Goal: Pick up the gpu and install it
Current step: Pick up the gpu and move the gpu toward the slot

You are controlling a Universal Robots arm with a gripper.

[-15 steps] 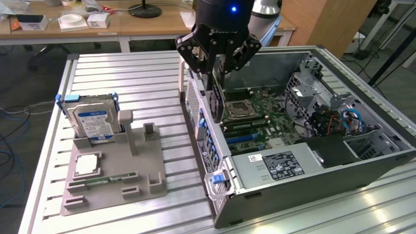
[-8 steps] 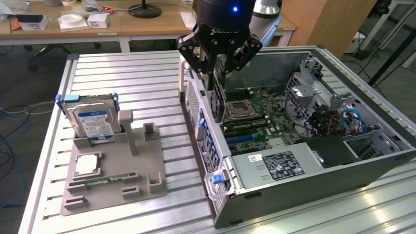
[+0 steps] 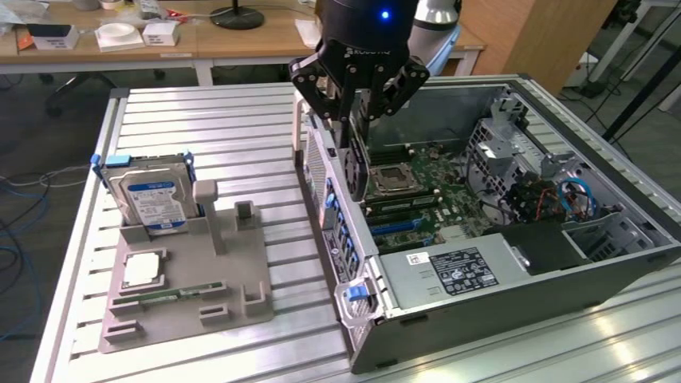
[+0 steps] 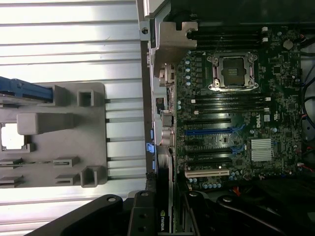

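The gripper (image 3: 356,112) is clamped on the gpu (image 3: 356,163), which hangs on edge straight beneath it, over the open computer case (image 3: 532,303) and close to the case wall. Below the card lies the motherboard (image 3: 426,191) with its long slots (image 4: 209,132). I'd say the card is above them, not seated. The grey holder (image 3: 186,295) with the hard drive (image 3: 155,199) sits on the counter (image 3: 213,120), well off to the gripper's side and outside the case. What worries me: the card hangs very near that wall, so its bracket could snag on the sheet metal – and if its edge meets the slot askew, pressing could damage the contacts or twist the thin card in the grip
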